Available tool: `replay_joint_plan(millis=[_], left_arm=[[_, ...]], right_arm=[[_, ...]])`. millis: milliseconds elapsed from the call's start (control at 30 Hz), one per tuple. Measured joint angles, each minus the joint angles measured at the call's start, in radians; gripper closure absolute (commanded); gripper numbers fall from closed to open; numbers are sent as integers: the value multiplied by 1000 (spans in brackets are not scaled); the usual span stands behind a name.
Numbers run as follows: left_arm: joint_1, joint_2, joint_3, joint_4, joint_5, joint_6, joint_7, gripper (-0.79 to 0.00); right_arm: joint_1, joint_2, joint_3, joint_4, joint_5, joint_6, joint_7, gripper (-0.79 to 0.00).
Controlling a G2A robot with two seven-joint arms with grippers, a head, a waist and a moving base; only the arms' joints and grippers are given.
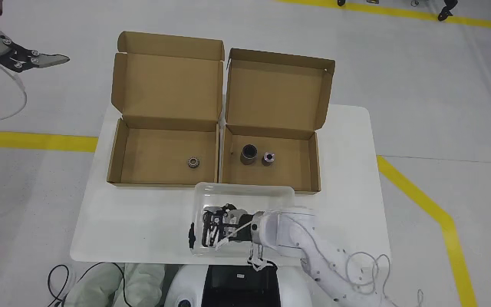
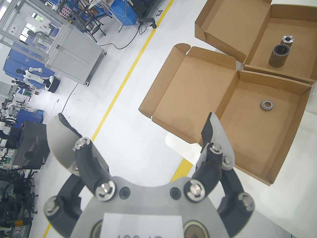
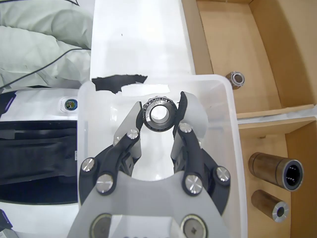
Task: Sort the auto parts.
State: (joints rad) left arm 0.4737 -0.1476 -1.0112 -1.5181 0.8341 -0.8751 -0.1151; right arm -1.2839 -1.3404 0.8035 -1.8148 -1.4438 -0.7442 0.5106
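At the far left the left tool (image 2: 135, 120) hangs off the worktop (image 1: 345, 153), its fingers spread wide with nothing between them. Next comes the left cardboard box (image 1: 116, 153), where one small roller bearing (image 1: 193, 161) lies on the bottom. In the middle, at the front edge, stands the clear plastic bin (image 1: 245, 186), and the right tool (image 3: 161, 102) is above it. A tapered roller bearing (image 3: 159, 128) sits between its two fingers with the bore facing up, so they press across its round side. As far as I can see both pads touch it, so I take it as gripped. The right cardboard box (image 1: 316, 165) holds a linear bearing (image 1: 249, 153) and a steel sleeve (image 1: 268, 158). I judge the gripped part belongs with the small one. That box lies beyond the bin, to the robot's left, and the right arm is much nearer.
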Motion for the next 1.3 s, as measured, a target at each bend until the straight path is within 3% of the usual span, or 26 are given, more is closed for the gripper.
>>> replay_joint_plan(millis=[167,500,633,1300], left_arm=[[0,0,0,0,0,0,0,-785],[0,0,0,0,0,0,0,-785],[0,0,0,0,0,0,0,-785],[0,0,0,0,0,0,0,-785]], right_arm=[[-18,11,41,-48,49,-11,-79,0],[-54,32,163,-22,124,-18,-450,0],[-46,35,181,-24,122,-12,-546,0],[161,3,132,-129,241,85,-603,0]])
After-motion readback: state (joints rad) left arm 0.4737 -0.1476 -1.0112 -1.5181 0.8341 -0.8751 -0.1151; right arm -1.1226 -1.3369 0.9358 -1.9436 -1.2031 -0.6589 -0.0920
